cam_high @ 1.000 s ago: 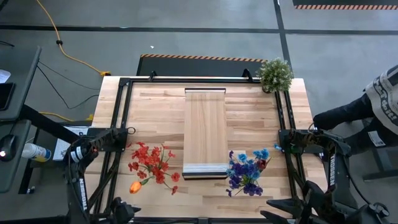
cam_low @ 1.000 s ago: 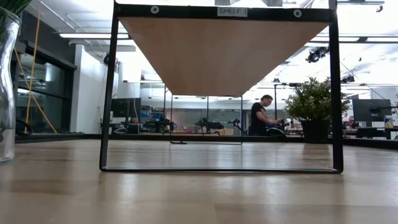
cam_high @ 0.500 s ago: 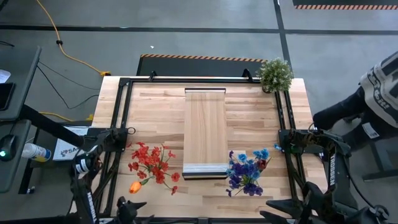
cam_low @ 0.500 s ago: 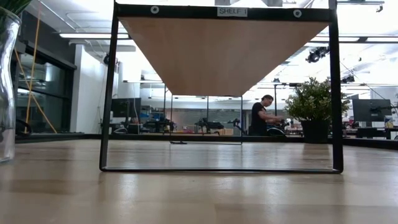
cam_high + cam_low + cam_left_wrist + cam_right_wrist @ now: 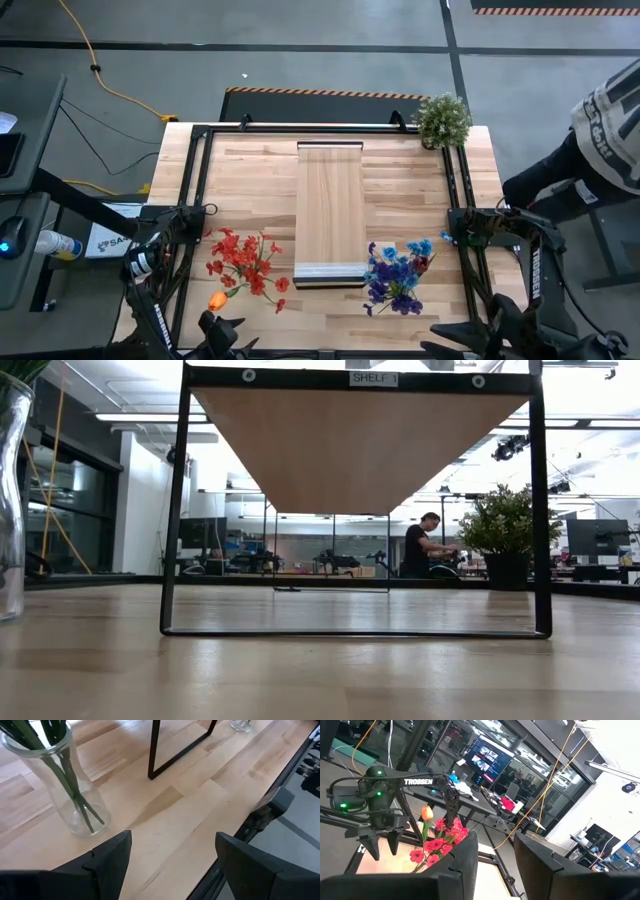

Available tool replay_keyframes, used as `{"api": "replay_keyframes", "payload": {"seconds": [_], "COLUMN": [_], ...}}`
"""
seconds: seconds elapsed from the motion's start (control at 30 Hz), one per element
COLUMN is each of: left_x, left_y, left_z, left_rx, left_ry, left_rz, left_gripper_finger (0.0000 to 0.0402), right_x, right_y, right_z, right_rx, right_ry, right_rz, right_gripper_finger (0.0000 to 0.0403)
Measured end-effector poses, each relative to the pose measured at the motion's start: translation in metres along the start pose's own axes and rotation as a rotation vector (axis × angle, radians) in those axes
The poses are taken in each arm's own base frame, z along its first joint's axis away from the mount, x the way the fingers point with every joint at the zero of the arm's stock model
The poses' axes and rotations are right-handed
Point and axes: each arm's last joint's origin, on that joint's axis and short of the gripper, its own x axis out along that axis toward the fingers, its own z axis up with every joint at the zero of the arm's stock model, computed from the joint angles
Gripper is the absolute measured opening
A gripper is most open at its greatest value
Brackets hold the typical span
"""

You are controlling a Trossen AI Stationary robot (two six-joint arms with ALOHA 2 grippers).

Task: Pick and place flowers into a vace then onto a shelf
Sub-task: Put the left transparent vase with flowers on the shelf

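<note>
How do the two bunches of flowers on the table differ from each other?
The left bunch is red with one orange bloom; the right bunch is blue and purple with a dark-red head. The left bunch stands left of the shelf, the right bunch on its right. Both stand near the shelf's pale end.

The shelf [image 5: 330,212] stands raised over the counter [image 5: 260,180] centre on black frame legs [image 5: 176,510]; the low view shows open passage beneath it. Left of the shelf, the red flowers [image 5: 245,262] block the near lane. Right of it, the blue and purple flowers [image 5: 398,276] block the near lane. A potted plant [image 5: 442,120] occupies the far right corner. Far counter areas either side of the shelf are free.
</note>
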Motion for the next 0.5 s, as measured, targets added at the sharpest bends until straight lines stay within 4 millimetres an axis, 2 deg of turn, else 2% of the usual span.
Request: {"api": "replay_keyframes", "payload": {"seconds": [0.5], "left_x": [0.007], "left_y": [-0.014], "left_z": [-0.001], "left_rx": [-0.093], "left_ry": [0.068], "left_rz": [-0.056], "left_gripper_finger": [0.0321], "right_x": [-0.013], "right_y": [0.001], "right_z": [0.000], "right_rx": [-0.008], "right_ry": [-0.017], "right_rz": [0.029], "right_gripper_finger": [0.0118]}}
